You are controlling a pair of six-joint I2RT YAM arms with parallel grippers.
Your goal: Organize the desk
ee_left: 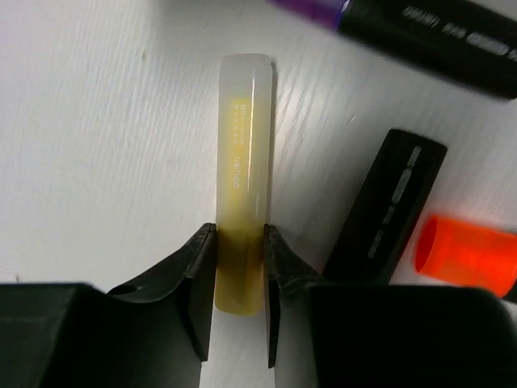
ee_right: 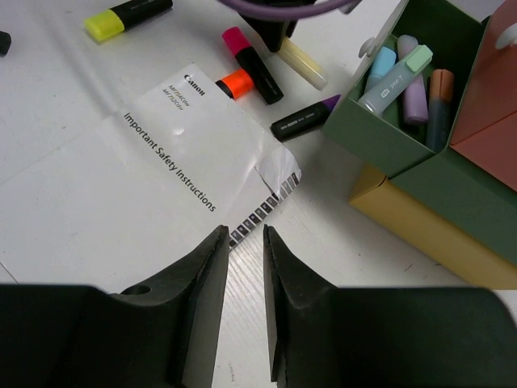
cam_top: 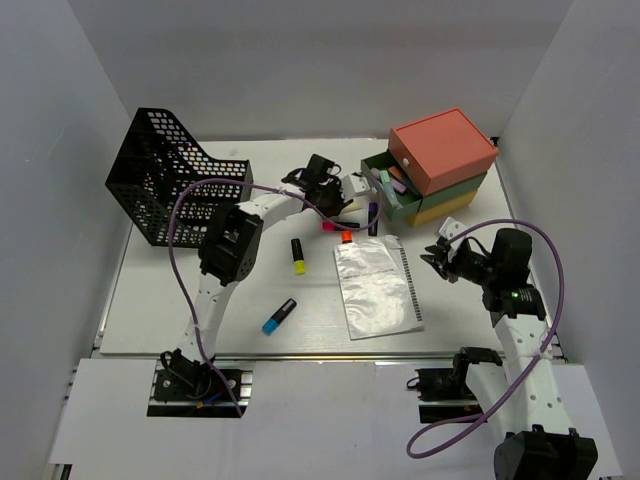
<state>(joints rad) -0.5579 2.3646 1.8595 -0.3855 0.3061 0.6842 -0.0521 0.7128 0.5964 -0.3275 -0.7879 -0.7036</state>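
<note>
Left wrist | left pincer (ee_left: 240, 236) clamps pale marker (ee_left: 242, 137) | desk (ee_left: 97, 145) beneath

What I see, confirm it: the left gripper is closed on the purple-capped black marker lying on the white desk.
Wrong thing. The left wrist view shows the left gripper closed on the pale yellow translucent pen lying on the white desk; the purple-capped black marker lies untouched.

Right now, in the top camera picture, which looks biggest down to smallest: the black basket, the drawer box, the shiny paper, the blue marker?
1. black basket and drawer box: they look about alike, too close to rank.
2. shiny paper.
3. blue marker, the smallest.
</note>
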